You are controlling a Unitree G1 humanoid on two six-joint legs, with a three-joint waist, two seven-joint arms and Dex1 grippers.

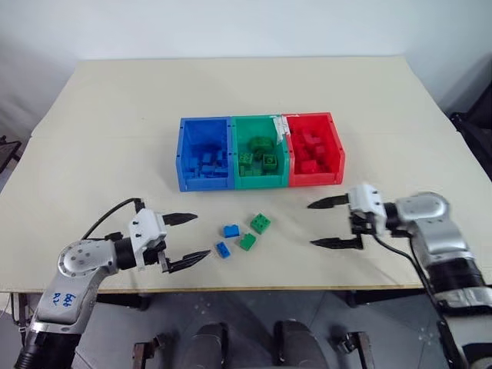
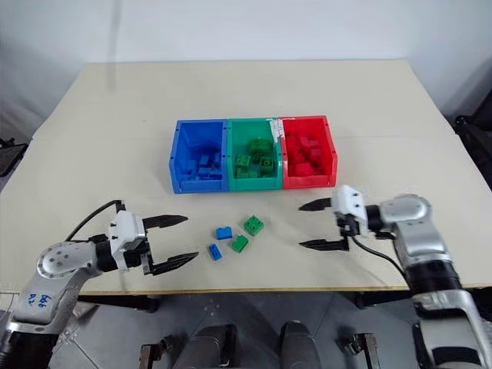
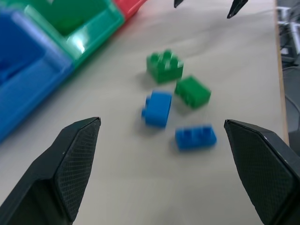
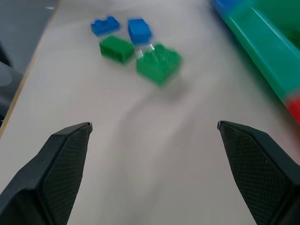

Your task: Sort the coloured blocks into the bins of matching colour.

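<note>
Two blue blocks [image 1: 231, 230] [image 1: 223, 249] and two green blocks [image 1: 260, 223] [image 1: 247, 242] lie close together on the table, in front of the bins. The blue bin [image 1: 206, 182], green bin [image 1: 260, 181] and red bin [image 1: 315, 178] stand joined in a row, each holding several blocks of its own colour. My left gripper [image 1: 201, 235] hovers open just left of the cluster, pointing at it. On the other side my right gripper [image 1: 310, 224] is open too and faces the cluster. In the left wrist view the blocks [image 3: 157, 108] lie between the fingers [image 3: 75, 159], a little ahead of the tips.
The beige table [image 1: 115, 115] stretches wide behind and beside the bins. Its front edge [image 1: 231, 288] runs close below the loose blocks. A dark object [image 1: 477, 127] stands past the table's right side.
</note>
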